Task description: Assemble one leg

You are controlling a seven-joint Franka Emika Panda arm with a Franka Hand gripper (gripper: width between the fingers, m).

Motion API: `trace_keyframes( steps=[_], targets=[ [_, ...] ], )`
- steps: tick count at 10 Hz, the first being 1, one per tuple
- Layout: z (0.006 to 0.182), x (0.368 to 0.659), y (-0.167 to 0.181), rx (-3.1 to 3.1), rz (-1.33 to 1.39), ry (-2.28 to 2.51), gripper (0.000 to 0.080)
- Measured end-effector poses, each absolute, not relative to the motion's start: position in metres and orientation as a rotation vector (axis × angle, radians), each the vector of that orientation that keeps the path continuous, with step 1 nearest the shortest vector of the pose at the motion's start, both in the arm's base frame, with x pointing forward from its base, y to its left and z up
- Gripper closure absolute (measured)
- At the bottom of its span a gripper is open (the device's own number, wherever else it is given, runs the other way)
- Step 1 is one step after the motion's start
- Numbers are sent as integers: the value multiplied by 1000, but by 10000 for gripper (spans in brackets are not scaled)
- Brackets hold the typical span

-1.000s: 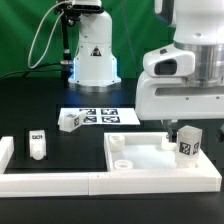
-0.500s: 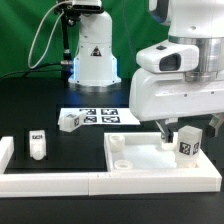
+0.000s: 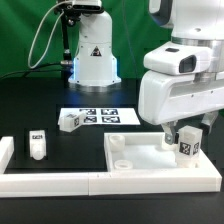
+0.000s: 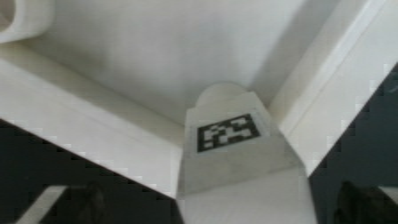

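A small white leg (image 3: 188, 144) with a black-and-white tag stands upright at the right end of the large flat white slab (image 3: 138, 158). My gripper (image 3: 188, 137) hangs over it with a finger on either side. In the wrist view the leg (image 4: 228, 135) rises between the dark fingers (image 4: 50, 204), with a gap showing on both sides, so the gripper (image 4: 214, 206) is open around it. The slab's rim and floor (image 4: 143, 60) lie behind the leg.
A second leg (image 3: 38, 145) lies at the exterior view's left. A third (image 3: 70, 121) lies by the marker board (image 3: 103, 117). A white rail (image 3: 60, 181) runs along the front. The arm's base (image 3: 92, 58) stands at the back.
The hand shifted a little to the exterior view's left. The leg and the slab have not moved.
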State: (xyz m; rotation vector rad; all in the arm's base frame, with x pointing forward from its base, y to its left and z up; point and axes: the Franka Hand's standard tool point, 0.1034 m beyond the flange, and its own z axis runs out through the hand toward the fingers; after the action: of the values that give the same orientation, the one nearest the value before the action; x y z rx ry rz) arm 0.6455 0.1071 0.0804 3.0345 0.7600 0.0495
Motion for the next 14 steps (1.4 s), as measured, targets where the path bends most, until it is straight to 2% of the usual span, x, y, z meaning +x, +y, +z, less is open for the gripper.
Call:
trace_keyframes(
  steps=[4, 5, 6, 7, 11, 14],
  targets=[
    [80, 645, 106, 3056, 49, 676, 151],
    [80, 645, 106, 3078, 50, 572, 270],
    [80, 645, 106, 3091, 50, 498, 454],
    [80, 645, 106, 3108, 51, 391, 514],
    [80, 646, 110, 3133, 71, -172, 514],
    [80, 645, 109, 3024, 69, -876, 514]
  ],
)
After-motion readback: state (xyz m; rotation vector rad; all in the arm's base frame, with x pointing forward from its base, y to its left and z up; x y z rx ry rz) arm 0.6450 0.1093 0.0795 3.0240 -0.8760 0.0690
